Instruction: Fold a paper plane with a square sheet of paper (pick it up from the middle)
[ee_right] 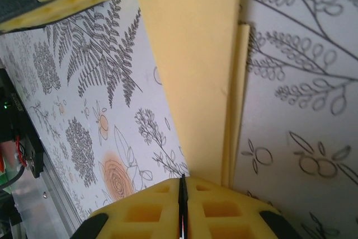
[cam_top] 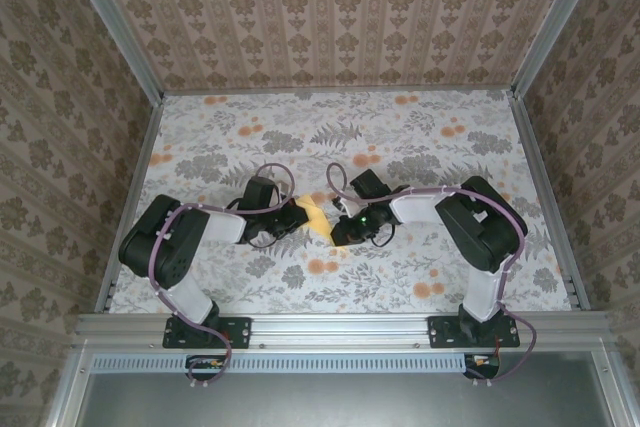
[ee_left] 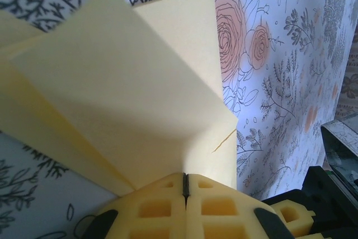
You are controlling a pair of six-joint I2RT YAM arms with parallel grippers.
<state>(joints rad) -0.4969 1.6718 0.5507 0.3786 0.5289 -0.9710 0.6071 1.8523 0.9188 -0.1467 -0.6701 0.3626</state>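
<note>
Near the middle of the floral-printed tabletop, the thin pale-yellow square sheet of paper, folded into layers, is pinched from opposite sides by the left gripper and the right gripper. Both are clamped fully onto it, probably so that one steadies it while a crease is pressed.

The top external camera hangs above and behind the arm bases. It looks steeply down, far enough off to take in the whole flower-and-fern printed tabletop and the patterned wallpaper walls. The left wrist camera sits right behind the left arm's yellow grid-moulded fingers, facing along them, very near the folded pale-yellow sheet of paper. The right wrist camera looks likewise past the right arm's yellow grid-moulded fingers. All three views share that paper and the print around it.
</note>
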